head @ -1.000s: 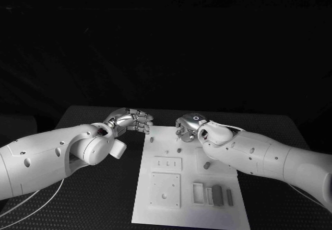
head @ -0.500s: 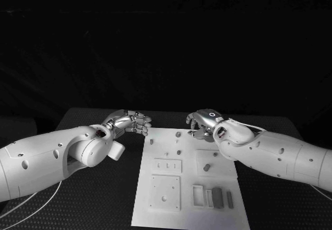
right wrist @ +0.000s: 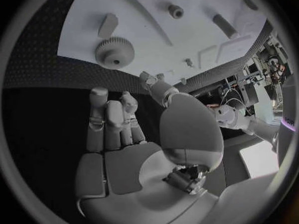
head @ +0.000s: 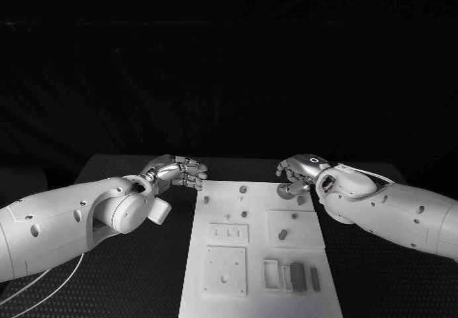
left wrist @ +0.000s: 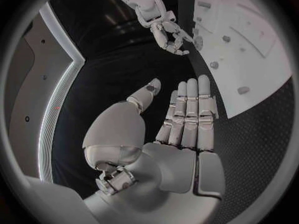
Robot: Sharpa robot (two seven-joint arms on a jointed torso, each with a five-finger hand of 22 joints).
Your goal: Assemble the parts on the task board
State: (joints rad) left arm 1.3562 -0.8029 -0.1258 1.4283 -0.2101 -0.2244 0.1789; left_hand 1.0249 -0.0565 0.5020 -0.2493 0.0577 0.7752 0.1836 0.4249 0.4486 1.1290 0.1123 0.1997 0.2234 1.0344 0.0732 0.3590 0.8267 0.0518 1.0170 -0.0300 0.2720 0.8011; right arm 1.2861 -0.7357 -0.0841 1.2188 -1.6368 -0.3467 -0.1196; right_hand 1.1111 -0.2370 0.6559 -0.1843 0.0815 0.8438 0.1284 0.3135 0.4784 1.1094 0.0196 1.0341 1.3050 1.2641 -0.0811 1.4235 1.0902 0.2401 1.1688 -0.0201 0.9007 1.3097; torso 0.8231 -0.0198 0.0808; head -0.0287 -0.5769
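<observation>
On the bench [head: 114,291] the white board [head: 257,265] lies between the left hand [head: 179,171] and right hand [head: 300,173], both empty near its far corners.

You are looking down at a black table [head: 134,278] with a finely dotted, mat-like surface, set against a dark room. One thing lies directly on it: the white task board [head: 257,265], a long plate flat at the middle of the table, its length running away from the robot. Dark tabletop shows on both sides of the board and beyond its far edge. The table's far corners fade into shadow, so you cannot tell exactly where its back edge ends.
</observation>
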